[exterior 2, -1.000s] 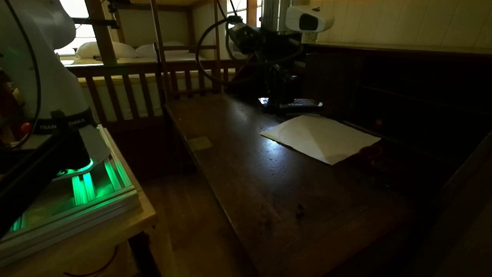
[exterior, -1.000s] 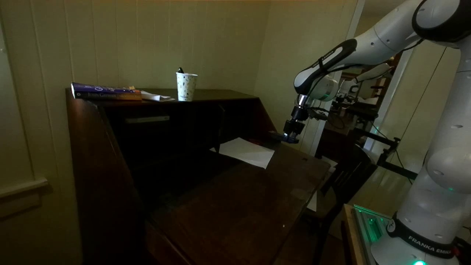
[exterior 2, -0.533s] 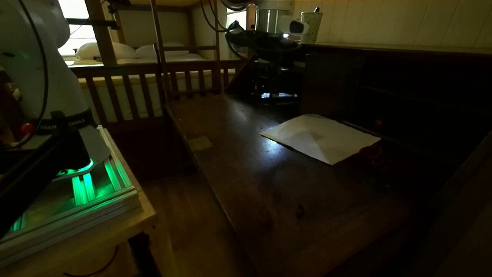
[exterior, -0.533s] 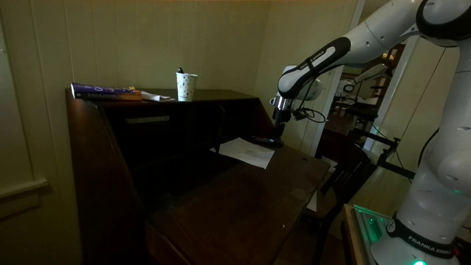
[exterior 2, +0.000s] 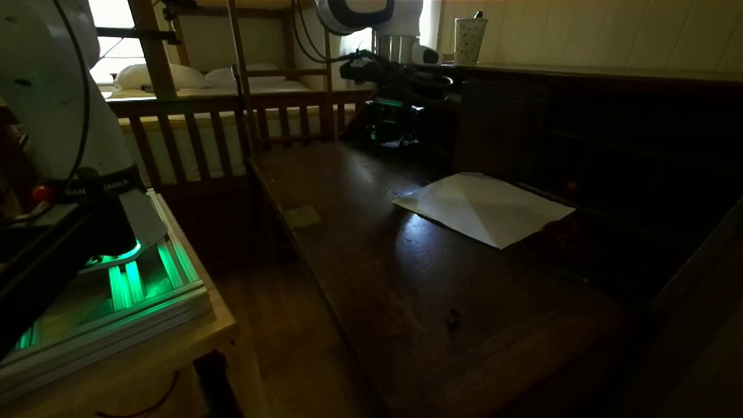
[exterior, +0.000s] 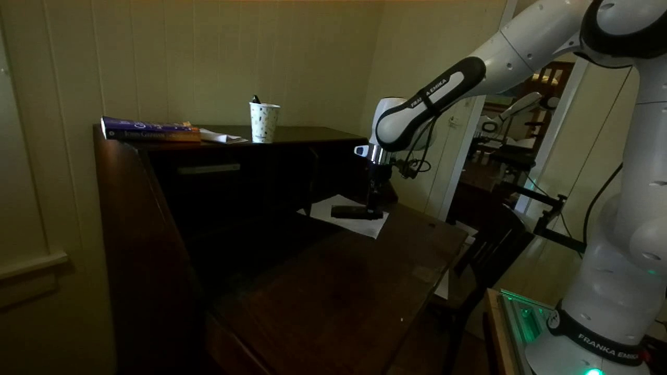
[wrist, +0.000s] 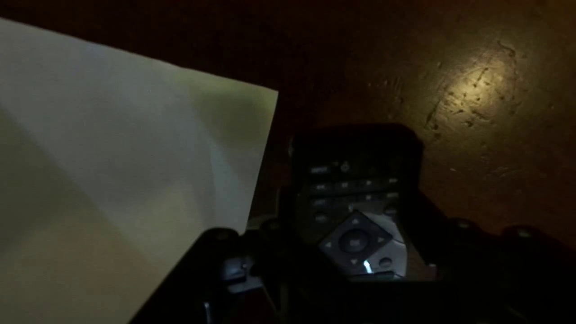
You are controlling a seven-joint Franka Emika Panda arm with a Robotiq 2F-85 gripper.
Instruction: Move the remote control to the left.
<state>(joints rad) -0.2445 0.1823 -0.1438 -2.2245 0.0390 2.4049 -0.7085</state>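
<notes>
Out over the dark table (exterior 2: 371,249), just past the edge of the white sheet of paper (wrist: 135,157), there's the remote control (wrist: 355,198) in the hand (exterior: 373,209), pinched across its width by the look of it! Wrist view puts it beside the sheet, not on it; the gap beneath is hard to read in this gloom, but I'd say it's up off the wood. My call: pickup done, carrying leg on, setting-down to come. Take left as the robot's own, and I'd guess the line runs toward the end near the bed (exterior 2: 203,105), away from the sheet. What's wanted is a level sideways glide, grip firm, no twist, because a slim bar held in one spot could well tip on a jolt. Give it height enough not to scrape, then lower it gently, flat onto the wood, and only once it's resting let the hand spread and lift straight off. Now the tally: one remote control, one sheet lying on the table, and up on the raised ledge (exterior: 318,134) one speckled cup (exterior: 264,124) with one dark stick (exterior: 255,99) poking out, one loose scrap of paper (exterior: 221,137), and a book (exterior: 151,131) that could be two, too dim to split. Beyond, one chair (exterior: 495,242) and two pillows (exterior 2: 188,77).
</notes>
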